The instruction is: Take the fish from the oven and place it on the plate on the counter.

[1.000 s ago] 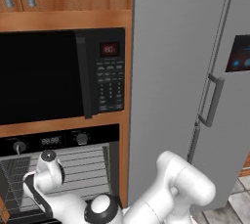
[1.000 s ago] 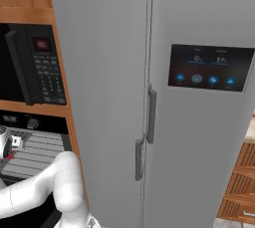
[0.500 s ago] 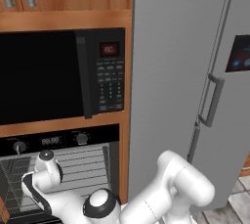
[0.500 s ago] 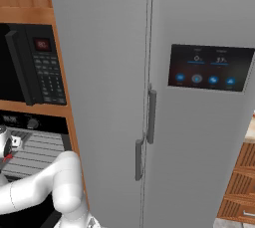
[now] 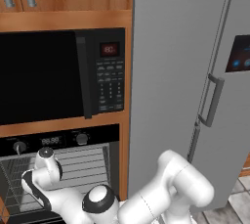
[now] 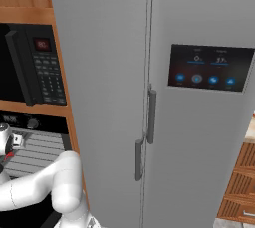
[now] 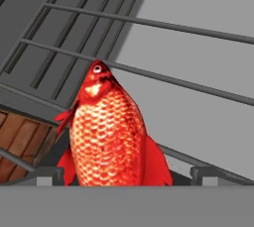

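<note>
No writing is legible. The open gripper (image 7: 129, 176) straddles the fish (image 7: 106, 132), long axis along the fingers, head pointing away toward the oven (image 7: 163, 37) rack.

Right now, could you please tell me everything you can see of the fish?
In the hand view the fish is red-orange and scaly, with a pale patch on its head, a small eye and red fins at both sides. Its head points up the picture, and its tail end is hidden at the bottom. Grey wire racks lie behind it. Whether the fingers touch it is unclear.
</note>
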### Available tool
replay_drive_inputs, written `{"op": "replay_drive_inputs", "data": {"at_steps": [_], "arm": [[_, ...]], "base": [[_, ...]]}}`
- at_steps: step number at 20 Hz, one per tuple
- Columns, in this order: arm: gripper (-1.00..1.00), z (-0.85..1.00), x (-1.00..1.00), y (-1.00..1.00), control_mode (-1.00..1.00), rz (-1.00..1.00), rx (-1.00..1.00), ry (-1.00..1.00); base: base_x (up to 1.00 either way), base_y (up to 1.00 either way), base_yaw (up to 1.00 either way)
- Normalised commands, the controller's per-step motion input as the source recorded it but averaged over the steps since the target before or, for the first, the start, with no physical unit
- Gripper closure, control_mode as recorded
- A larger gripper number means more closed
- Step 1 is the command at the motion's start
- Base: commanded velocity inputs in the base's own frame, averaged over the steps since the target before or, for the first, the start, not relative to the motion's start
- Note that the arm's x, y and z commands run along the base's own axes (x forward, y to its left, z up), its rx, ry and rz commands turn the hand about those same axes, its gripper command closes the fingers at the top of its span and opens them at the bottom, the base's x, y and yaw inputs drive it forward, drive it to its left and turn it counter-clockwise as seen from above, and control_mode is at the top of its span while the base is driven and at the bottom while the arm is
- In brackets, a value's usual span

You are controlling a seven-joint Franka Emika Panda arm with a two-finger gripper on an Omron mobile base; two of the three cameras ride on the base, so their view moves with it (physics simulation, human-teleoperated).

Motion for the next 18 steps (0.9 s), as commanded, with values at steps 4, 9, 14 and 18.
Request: {"op": "replay_drive_inputs", "data": {"at_steps": [4,9,14,18], "arm": [[1.00,-0.45,-0.23,0.08,-1.00,0.00,0.00,0.00],[1.00,-0.34,-0.20,0.04,-1.00,0.00,0.00,0.00],[1.00,-0.24,-0.19,0.03,-1.00,0.00,0.00,0.03],[1.00,-0.02,-0.24,0.00,-1.00,0.00,0.00,0.00]], "base": [[0.00,0.00,0.00],[0.00,0.00,0.00],[0.00,0.00,0.00],[0.00,0.00,0.00]]}}
